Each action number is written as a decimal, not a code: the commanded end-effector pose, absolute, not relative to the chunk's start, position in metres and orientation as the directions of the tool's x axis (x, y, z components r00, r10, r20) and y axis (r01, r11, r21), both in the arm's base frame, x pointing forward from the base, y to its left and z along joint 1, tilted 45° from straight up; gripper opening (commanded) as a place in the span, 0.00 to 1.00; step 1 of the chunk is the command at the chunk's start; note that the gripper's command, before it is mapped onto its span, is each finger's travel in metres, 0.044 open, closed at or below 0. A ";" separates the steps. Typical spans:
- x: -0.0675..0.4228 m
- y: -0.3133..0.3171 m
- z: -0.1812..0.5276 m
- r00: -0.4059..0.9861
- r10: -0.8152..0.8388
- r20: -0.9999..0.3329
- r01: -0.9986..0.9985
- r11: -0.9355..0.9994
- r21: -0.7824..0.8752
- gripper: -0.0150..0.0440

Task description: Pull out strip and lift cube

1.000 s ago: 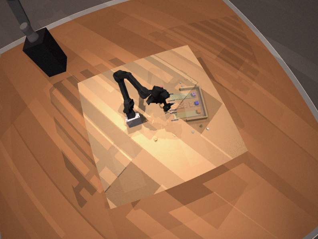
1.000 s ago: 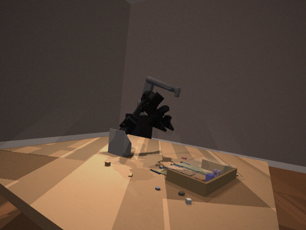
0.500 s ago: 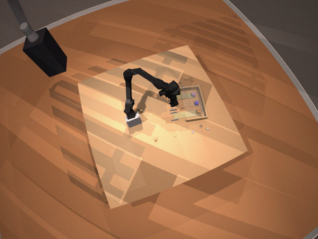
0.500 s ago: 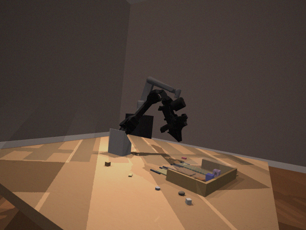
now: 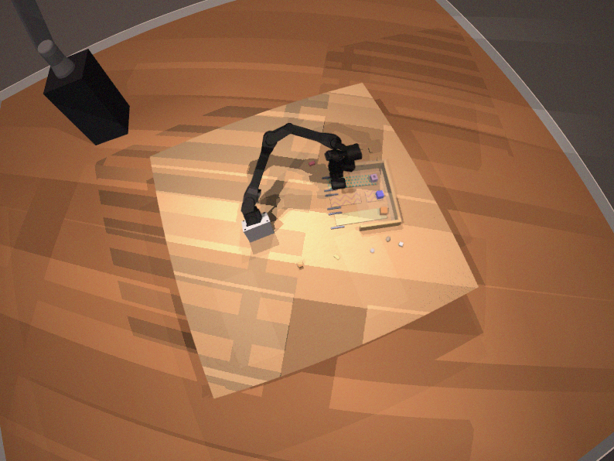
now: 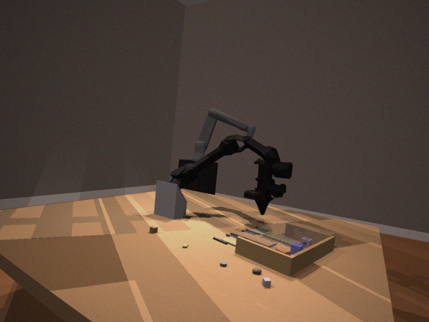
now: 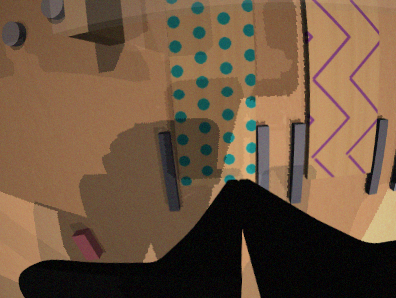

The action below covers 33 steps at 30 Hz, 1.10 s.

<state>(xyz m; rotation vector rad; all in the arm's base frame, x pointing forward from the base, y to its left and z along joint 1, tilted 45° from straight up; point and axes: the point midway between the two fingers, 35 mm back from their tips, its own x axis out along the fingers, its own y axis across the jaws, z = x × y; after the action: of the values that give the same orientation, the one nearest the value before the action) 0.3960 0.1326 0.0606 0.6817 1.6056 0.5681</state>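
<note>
Pointing straight down, the tool (image 6: 262,212) is seen fully closed on nothing, poised above the near end of the teal-dotted strip (image 7: 211,64).

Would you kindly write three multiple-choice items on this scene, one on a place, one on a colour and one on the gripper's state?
1. Where does the gripper hang?
A. Above the near end of the dotted strip
B. Inside the tray
C. Over the grey cube

2. What colour is the zigzag on the neighbouring strip?
A. Teal
B. Purple
C. Orange

3. How do the fingers stand?
A. Wide apart
B. Clamped on a handle bar
C. Shut on nothing

Answers:
1. A, since the wrist view shows the dots just ahead of the fingertips, clear of the table.
2. B, as its lines are purple.
3. C, since the tips meet in a point with nothing between them.
</note>
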 end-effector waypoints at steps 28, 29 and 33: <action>0.391 0.168 0.036 -0.121 0.697 -0.707 0.115 0.717 0.687 0.25; 0.391 0.169 0.035 -0.121 0.697 -0.707 0.115 0.717 0.687 0.25; 0.389 0.174 0.031 -0.121 0.697 -0.707 0.115 0.717 0.688 0.25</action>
<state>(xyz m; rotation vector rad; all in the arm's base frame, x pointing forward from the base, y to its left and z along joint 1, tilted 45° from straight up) 0.3914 0.1711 0.0358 0.6594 1.6374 0.5731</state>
